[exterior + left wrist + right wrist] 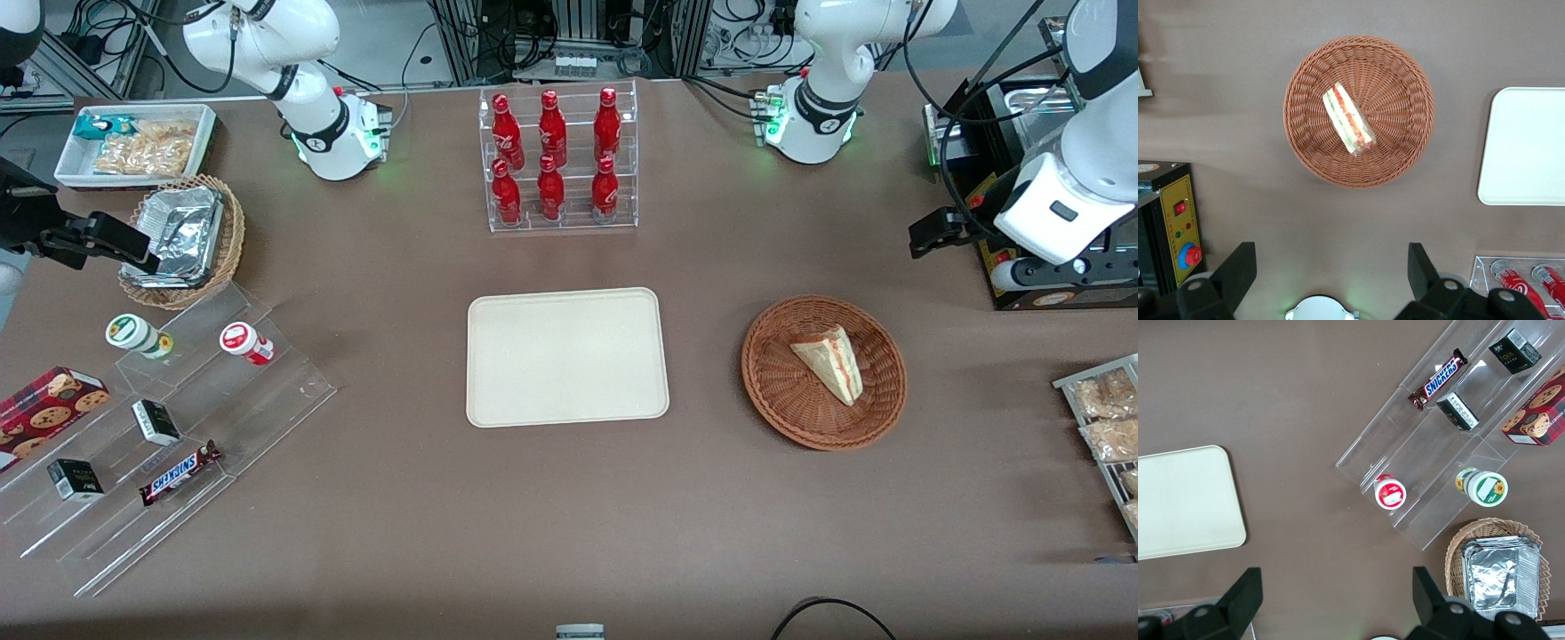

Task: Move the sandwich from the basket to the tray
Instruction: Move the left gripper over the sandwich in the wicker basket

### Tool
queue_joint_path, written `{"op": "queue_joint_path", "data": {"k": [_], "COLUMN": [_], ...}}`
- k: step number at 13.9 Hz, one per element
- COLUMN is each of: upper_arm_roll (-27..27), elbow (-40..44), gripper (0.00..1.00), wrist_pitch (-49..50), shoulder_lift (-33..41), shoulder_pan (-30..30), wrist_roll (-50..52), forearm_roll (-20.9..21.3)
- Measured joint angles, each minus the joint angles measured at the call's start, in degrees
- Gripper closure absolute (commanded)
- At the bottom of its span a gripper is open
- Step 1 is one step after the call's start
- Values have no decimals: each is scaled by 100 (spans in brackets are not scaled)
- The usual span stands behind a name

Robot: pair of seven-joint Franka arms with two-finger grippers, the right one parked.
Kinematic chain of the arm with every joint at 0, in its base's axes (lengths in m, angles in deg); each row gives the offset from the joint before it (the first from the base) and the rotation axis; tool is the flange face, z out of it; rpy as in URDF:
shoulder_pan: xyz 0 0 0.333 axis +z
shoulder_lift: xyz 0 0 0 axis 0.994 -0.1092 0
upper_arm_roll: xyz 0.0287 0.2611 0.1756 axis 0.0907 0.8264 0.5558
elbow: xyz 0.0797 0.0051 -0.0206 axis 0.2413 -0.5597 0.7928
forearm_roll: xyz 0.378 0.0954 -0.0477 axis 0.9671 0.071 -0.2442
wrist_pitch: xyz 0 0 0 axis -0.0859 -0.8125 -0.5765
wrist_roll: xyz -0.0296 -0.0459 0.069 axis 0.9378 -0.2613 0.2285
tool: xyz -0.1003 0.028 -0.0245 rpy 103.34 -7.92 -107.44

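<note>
Jaws spread wide and empty, the working arm's gripper (1328,270) hangs high over the counter (569,533), farther from the front camera than the basket (805,418). Going left to right in the front view: the tray (533,391) lies bare at mid-counter, then open brown surface, then the basket, with the sandwich (831,362) lying in its hollow. A skewed descent could pinch the soft wedge or catch the woven rim. The route between basket and tray looks unobstructed.
</note>
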Motion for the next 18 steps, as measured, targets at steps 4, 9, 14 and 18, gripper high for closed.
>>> {"op": "queue_joint_path", "data": {"k": [4, 9, 14, 18], "upper_arm_roll": [-11, -11, -16, -17], "elbow": [-51, -561, -1912, -2990], "gripper": [0, 0, 0, 0], "wrist_pitch": [-6, -312, -1897, -3391], "shoulder_lift": [-32, -193, -205, -206], "shoulder_pan": [-1, -1, -1, -1], "wrist_roll": [-45, -47, -47, -47], "forearm_roll": [222, 262, 263, 263]}}
